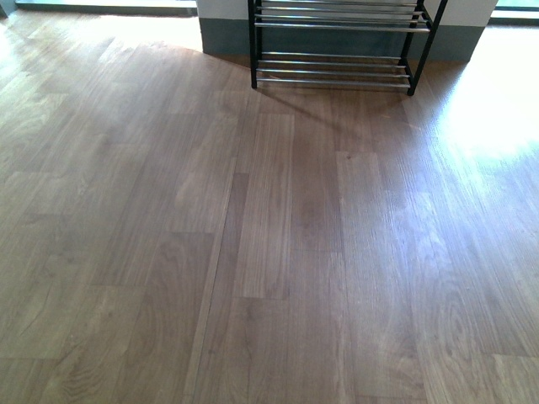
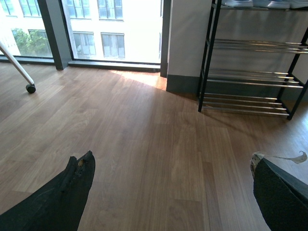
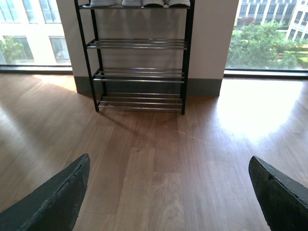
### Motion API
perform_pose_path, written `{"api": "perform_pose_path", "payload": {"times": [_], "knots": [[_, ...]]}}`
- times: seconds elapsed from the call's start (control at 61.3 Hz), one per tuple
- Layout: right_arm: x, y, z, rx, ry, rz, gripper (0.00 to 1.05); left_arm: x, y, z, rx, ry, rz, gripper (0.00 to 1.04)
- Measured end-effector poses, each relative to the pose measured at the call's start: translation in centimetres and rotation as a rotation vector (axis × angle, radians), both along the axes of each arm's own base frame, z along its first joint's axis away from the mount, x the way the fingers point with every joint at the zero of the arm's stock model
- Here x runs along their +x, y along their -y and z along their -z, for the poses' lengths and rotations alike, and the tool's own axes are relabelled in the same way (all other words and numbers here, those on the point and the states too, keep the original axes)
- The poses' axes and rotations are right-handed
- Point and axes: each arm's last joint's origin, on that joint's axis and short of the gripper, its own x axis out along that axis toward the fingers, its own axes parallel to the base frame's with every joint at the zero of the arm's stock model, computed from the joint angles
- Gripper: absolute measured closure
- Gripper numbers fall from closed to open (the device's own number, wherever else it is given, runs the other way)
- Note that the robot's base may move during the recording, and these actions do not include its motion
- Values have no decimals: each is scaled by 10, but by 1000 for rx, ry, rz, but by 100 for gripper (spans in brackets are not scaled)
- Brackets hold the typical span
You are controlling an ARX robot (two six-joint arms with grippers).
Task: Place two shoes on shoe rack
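Nearest, the two dark fingers (image 2: 72,192) of the left gripper (image 2: 168,187) are seen spread wide apart in the left wrist view, with nothing held between them; a scrap of pale torn tape (image 2: 284,157) is stuck to the tip of one. Likewise, the right gripper (image 3: 168,192) is shown in the right wrist view with its fingers (image 3: 62,197) spread and only bare floor between them. Neither arm is caught in the front view.

Beyond the grippers, a broad stretch of brown wooden floor (image 1: 269,252) is laid out, and nothing is seen lying on it between the robot and the rack. A bright patch of sunlight (image 1: 488,109) is cast on the boards to the right.

Farther off, the shoe rack (image 3: 139,57) is set against a white wall pillar (image 3: 207,33) with a grey skirting. Its black frame and silver rod shelves are seen clearly; the three lower shelves hold nothing. On the top shelf, the soles of shoes (image 3: 139,3) are just visible at the picture edge, cut off, so it cannot be told which pairs they are.

Farthest, large windows (image 2: 110,29) are seen on both sides of the pillar, and a white leg on a caster wheel (image 2: 30,88) is seen well apart from the rack.
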Motion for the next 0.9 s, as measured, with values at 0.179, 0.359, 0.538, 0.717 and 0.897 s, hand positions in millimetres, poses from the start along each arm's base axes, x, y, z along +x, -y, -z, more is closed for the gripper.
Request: {"api": "perform_pose_path", "payload": {"times": [0.179,0.359,0.538,0.717,0.897], "knots": [[0,0,0,0,0,0,9,0,0,0,0,0,0,9],[0,0,0,0,0,0,9,0,0,0,0,0,0,9],[0,0,0,0,0,0,9,0,0,0,0,0,0,9],[0,0,0,0,0,0,9,0,0,0,0,0,0,9],[0,0,0,0,0,0,9,0,0,0,0,0,0,9]]}}
